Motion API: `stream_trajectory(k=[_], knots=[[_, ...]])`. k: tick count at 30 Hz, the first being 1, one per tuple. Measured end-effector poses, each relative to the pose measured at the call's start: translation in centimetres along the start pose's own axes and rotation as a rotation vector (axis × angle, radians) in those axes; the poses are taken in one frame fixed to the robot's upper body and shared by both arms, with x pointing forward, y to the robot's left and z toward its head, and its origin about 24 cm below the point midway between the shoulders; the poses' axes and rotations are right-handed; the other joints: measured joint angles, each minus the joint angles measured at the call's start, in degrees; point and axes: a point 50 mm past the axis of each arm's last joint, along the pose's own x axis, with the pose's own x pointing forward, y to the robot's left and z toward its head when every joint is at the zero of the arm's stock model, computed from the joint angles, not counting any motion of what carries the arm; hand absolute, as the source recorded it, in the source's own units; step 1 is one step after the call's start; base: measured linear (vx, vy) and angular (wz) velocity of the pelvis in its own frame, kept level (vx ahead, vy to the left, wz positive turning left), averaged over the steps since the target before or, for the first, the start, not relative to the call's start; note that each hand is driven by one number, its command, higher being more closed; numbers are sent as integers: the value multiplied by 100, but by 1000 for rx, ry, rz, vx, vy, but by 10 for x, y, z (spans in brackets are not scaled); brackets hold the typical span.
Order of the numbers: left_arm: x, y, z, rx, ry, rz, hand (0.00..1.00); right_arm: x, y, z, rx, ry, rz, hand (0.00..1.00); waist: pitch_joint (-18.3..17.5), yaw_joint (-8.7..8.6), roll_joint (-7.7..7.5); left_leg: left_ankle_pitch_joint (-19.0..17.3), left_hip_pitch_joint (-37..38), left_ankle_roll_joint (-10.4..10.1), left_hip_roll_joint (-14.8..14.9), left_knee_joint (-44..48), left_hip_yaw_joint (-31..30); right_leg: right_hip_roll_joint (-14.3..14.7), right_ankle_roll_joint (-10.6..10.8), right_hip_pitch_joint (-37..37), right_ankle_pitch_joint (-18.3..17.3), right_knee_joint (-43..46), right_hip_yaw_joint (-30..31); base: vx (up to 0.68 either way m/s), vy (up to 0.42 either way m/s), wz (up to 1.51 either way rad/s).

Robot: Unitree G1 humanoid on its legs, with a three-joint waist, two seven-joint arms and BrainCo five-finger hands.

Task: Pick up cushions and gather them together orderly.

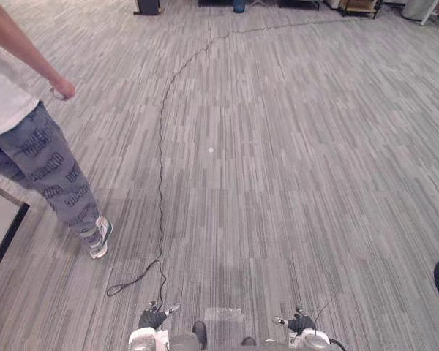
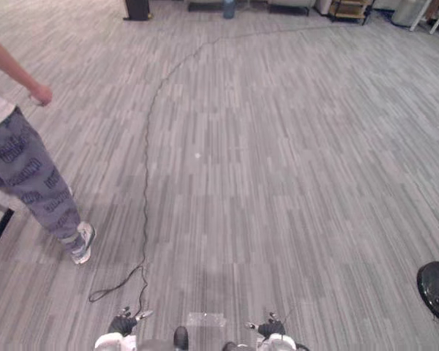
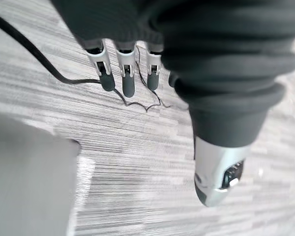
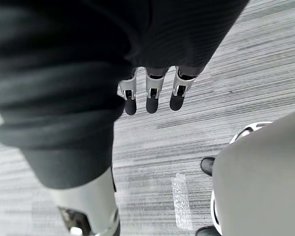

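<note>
The grey striped carpet floor (image 1: pixel 293 168) stretches out wide ahead, with furniture legs along its far edge. A person (image 1: pixel 51 168) in patterned trousers stands on the robot's left, one arm held out over the carpet. A dark round object (image 2: pixel 437 289) sits low at the right edge, and a small clear plastic scrap (image 4: pixel 182 201) lies on the carpet just in front of the robot.

The left hand (image 1: pixel 152 319) and right hand (image 1: pixel 300 322) hang low at the robot's sides. The fingers (image 3: pixel 128 83) of the left are straight and released, holding nothing, and those of the right (image 4: pixel 152 101) are the same. I cannot tell where the cushions lie from this stretch of floor.

The step in hand looks like a search, so the task seems barely begun. To do it well, the robot should sweep its gaze to both sides before walking anywhere. It should keep well apart from the person and leave its hands loose until a cushion is near. Choosing one gathering spot on bare carpet early would help the pile come out tidy.
</note>
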Motion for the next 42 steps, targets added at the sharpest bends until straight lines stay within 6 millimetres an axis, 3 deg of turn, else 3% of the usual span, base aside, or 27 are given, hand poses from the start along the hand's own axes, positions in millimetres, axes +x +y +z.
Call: stream_trajectory(k=[2, 4, 5, 6, 8, 10, 11, 14, 15, 17, 18, 20, 22, 24, 25, 26, 27, 28, 29, 31, 32, 34, 37, 38, 39, 41, 42], knots=[[0, -1, 2, -23, -8, 0, 0, -1, -6, 1, 13, -15, -19, 0, 29, 21, 99, 42, -348, 56, 351, -247, 98, -29, 162, 83, -235, 116, 145, 160, 252, -15], [1, -1, 6, -36, -17, 1, 0, -1, -6, -1, 22, -5, -21, 0, 40, 99, 83, 460, -476, 30, 368, -613, 48, -175, 323, 84, -355, 203, 280, 246, 276, -24], [2, 1, 8, -41, -22, 6, 0, -1, -6, -2, 20, -1, -20, 0, 26, 198, 75, 616, -417, 135, 168, -821, 173, -332, 440, 53, -423, 168, 574, 331, 272, -26], [2, 1, 9, -38, -24, 6, 0, -1, -1, -1, 17, -3, -6, 0, -20, 212, -70, 524, -385, 182, 37, -887, 280, -347, 438, -5, -407, 98, 927, 422, 261, -15], [4, 6, 15, -52, -46, 22, 0, -1, 5, 2, 19, -5, 9, 0, 51, 250, -114, 319, -581, 433, -14, -437, 383, -361, 440, 35, -311, -77, 1285, 354, 154, -1], [4, 13, 14, -69, -41, 47, 0, 0, 8, 8, 20, -26, 19, 0, 71, 268, -102, -140, -540, 499, 47, 50, 454, -428, 493, 178, -311, 37, 1561, 362, 217, -27], [3, 15, 9, -71, -21, 55, 0, 0, 9, 11, 19, -34, 20, 0, 57, 315, -59, -474, -395, 456, 89, 67, 484, -445, 683, 5, -452, 565, 1733, 401, 254, -50], [2, 21, 3, -34, 0, 59, 0, 0, 12, 12, 15, -43, 35, 0, 66, 367, -131, -740, 39, 423, 55, -113, 725, -742, 997, -1018, -530, 3017, 1991, 306, 124, -42], [1, 27, 0, 2, 10, 62, 0, 0, 13, 15, 7, -55, 41, 0, 104, 361, -245, -895, 554, 440, -68, -338, 844, -1015, 974, -1630, -82, 4563, 1882, 398, 47, -28], [-1, 29, -4, 5, 20, 67, 0, 1, 12, 18, 4, -67, 40, 0, 177, 319, -209, -1028, 1065, 474, -116, -552, 895, -1226, 522, -1891, -166, 5342, 1449, 489, 24, -28], [-3, 29, -10, 12, 38, 65, 0, 1, 11, 23, -15, -89, 44, 0, 190, 220, -157, -1059, 1577, 404, -105, -885, 897, -1225, 198, -2149, -433, 5614, 1008, 566, 29, -16], [-3, 24, -11, 21, 41, 49, 0, 2, 8, 34, -25, -127, 44, 0, 253, 123, -31, -996, 2127, 303, 16, -1331, 945, -1050, -87, -2672, -774, 5169, 351, 555, 17, -1], [0, 13, -4, 5, 26, 25, 0, 3, 3, 46, -33, -167, 36, 0, 360, 70, 152, -973, 2525, 262, 229, -1569, 977, -699, -267, -3134, -725, 4022, -212, 506, -15, 3], [1, 6, 0, 5, 17, 5, 0, 3, 3, 52, -37, -189, 39, 0, 397, 58, 181, -910, 2894, 144, 271, -1850, 893, -230, -236, -3483, 27, 2297, -330, 656, -66, 9], [1, 7, -1, 12, 18, 6, 0, 3, 5, 48, -39, -175, 45, 0, 383, 49, -28, -807, 3220, -68, 78, -2038, 784, -21, -292, -3396, 927, 837, -194, 703, -101, 26], [1, -1, -2, 4, 29, -10, 0, 4, 1, 49, -25, -176, 36, 0, 439, 16, 49, -793, 3493, -201, 164, -1948, 574, 108, -1267, -3305, 1866, 905, 1, 703, -110, 12], [2, -6, 0, 1, 26, -25, 0, 5, 2, 57, -29, -191, 36, 0, 430, 64, 194, -679, 3411, -327, 329, -1759, 520, 140, -1250, -3324, 1578, 1148, -41, 657, -142, 24], [3, -13, 6, -6, 11, -45, 0, 5, 2, 61, -21, -198, 36, 0, 438, -58, 252, -229, 3183, -394, 434, -1254, 137, 65, -1189, -3374, 1089, 1635, -52, 775, -201, 19], [2, -18, 5, -6, 10, -55, 0, 5, -1, 57, -3, -189, 28, 0, 445, -82, 349, 234, 3045, -229, 576, -679, -98, 45, -1081, -3196, 767, 1863, -160, 628, -187, 43], [2, -21, 4, -3, 19, -66, 0, 4, 0, 55, 0, -187, 30, 0, 493, -86, 501, 1009, 2306, -417, 1068, 1300, -350, 225, -956, -2572, 390, 1688, -212, 581, -124, 24], [2, -21, 3, -14, 23, -64, 0, 4, 2, 51, 2, -170, 33, 0, 506, -58, 544, 757, 1828, -434, 1383, 2327, -213, 407, -951, -2169, 275, 1424, -165, 527, -86, 6], [3, -15, 7, -27, 5, -46, 0, 3, 6, 42, 11, -143, 40, 0, 538, 5, 455, 235, 1105, -288, 1645, 3088, 139, 558, -878, -1381, 165, 872, -93, 560, -77, 2], [4, -10, 17, -34, -41, -34, 0, 3, 9, 34, 13, -113, 44, 0, 541, 156, 312, -213, 235, -127, 1563, 2445, 599, 553, -647, -672, 129, 394, 122, 456, -24, -28], [4, -9, 20, -36, -56, -34, 0, 3, 10, 34, 13, -106, 45, 0, 556, 206, 282, -243, 6, -125, 1438, 1852, 603, 541, -575, -512, 113, 307, 209, 462, 74, -57], [4, -10, 24, -40, -77, -36, 0, 3, 12, 35, 15, -106, 48, 0, 576, 250, 249, -179, -234, -130, 1076, 582, 478, 439, -451, -313, 30, 237, 383, 564, 138, -70], [4, -11, 26, -55, -86, -37, 0, 3, 11, 34, 13, -103, 43, 0, 611, 295, 167, 565, -291, -224, 500, -1150, -10, 238, -221, -35, -108, 153, 682, 484, 190, -84], [4, -9, 24, -58, -78, -30, 0, 3, 11, 31, 8, -98, 43, 0, 554, 376, 127, 1236, -162, -359, 242, -1794, -334, 155, -57, 152, -141, 26, 961, 548, 250, -97]])
